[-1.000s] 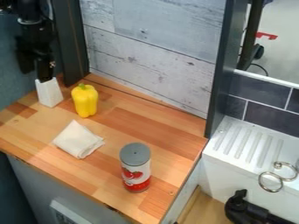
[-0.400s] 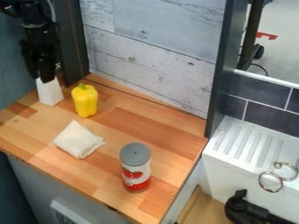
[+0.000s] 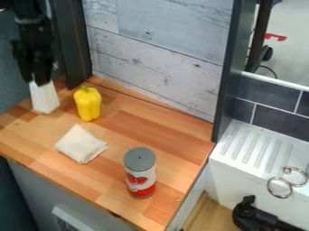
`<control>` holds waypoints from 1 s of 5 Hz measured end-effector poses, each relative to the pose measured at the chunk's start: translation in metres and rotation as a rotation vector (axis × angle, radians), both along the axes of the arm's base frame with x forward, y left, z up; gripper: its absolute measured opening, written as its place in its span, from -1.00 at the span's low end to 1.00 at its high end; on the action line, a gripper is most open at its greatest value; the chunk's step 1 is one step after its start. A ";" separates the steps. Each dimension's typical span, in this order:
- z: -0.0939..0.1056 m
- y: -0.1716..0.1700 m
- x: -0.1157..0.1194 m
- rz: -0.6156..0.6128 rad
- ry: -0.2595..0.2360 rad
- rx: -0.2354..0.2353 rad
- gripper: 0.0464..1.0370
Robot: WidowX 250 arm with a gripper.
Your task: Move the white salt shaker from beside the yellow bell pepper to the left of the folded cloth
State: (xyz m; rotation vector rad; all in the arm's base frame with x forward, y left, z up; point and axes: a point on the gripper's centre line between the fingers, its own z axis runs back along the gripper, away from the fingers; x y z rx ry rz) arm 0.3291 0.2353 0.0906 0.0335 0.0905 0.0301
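In the camera view, my gripper (image 3: 37, 82) is at the upper left, its fingers (image 3: 43, 77) pinching the narrow top of a white tapered block (image 3: 45, 99), apparently upright near the yellow bell pepper (image 3: 88, 104). I judge the block light and stiff, its smooth flat faces a bit slippery; that narrow end is my best hold. The pepper is glossy and lobed, the cloth (image 3: 81, 144) soft and folded, the can (image 3: 140, 173) a grey-lidded cylinder on the wooden table (image 3: 154, 128).
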 end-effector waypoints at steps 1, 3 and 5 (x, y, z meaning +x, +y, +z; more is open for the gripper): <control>0.021 -0.019 -0.027 0.069 0.023 -0.014 -0.06; -0.005 -0.047 -0.052 0.026 0.033 -0.096 -0.06; -0.025 -0.047 -0.061 -0.032 0.067 -0.039 -0.06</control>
